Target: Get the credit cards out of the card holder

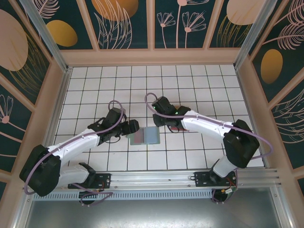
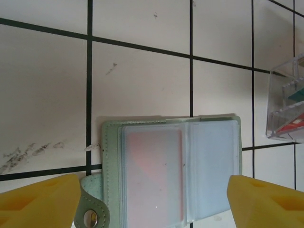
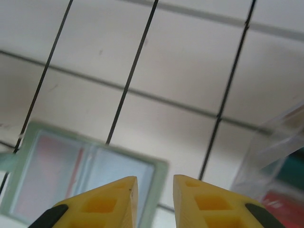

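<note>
The card holder [image 1: 145, 137] lies open and flat on the tiled floor between the two arms. In the left wrist view its grey-green rim frames pale sleeves [image 2: 171, 171], and a red credit card [image 2: 154, 175] shows through the left sleeve. My left gripper [image 2: 154, 209] hovers over it, open wide, one yellow finger [image 2: 42, 202] beyond each side of the holder. My right gripper [image 3: 154, 190] hangs above the holder's right edge [image 3: 161, 175], its jaws a narrow gap apart with nothing between them.
A small clear plastic tray [image 2: 287, 102] stands just right of the holder, with a teal card [image 2: 297, 95] and a red card [image 2: 293, 124] inside. It also sits at the right of the right wrist view as the tray [image 3: 275, 161]. Wooden walls [image 1: 152, 58] enclose the floor.
</note>
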You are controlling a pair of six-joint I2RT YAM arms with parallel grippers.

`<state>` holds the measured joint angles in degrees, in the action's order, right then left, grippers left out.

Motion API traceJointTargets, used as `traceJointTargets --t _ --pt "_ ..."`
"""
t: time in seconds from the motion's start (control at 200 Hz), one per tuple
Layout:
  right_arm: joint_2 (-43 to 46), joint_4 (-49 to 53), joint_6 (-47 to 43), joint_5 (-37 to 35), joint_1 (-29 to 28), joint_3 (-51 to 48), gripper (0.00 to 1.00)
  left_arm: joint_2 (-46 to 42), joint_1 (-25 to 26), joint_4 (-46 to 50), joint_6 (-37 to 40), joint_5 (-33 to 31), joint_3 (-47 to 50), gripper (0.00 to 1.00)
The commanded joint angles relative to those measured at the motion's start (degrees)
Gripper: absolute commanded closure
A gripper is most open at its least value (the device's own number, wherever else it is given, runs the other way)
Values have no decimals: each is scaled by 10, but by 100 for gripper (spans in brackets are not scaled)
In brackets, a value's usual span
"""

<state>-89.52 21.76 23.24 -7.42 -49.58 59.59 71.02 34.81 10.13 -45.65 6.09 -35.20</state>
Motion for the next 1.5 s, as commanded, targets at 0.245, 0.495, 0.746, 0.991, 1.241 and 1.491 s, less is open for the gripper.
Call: traceJointTargets --t 0.245,0.495,0.746,0.991,1.241,1.491 --pt "11 -130 146 97 -21 -129 69 32 0 -25 -14 71 1 37" --pt "-24 -155 172 101 -29 -154 69 74 15 -26 -5 74 -7 39" --pt "-46 -163 179 100 -35 -154 69 99 26 -30 6 86 -9 40" --pt "-49 -159 181 100 -36 -153 69 123 31 -9 7 64 -14 41" --pt "-52 -157 181 100 -37 -150 69 111 34 32 1 1 -23 41" --pt "-56 -159 182 101 -37 -155 69 100 34 37 -7 -13 -22 41"
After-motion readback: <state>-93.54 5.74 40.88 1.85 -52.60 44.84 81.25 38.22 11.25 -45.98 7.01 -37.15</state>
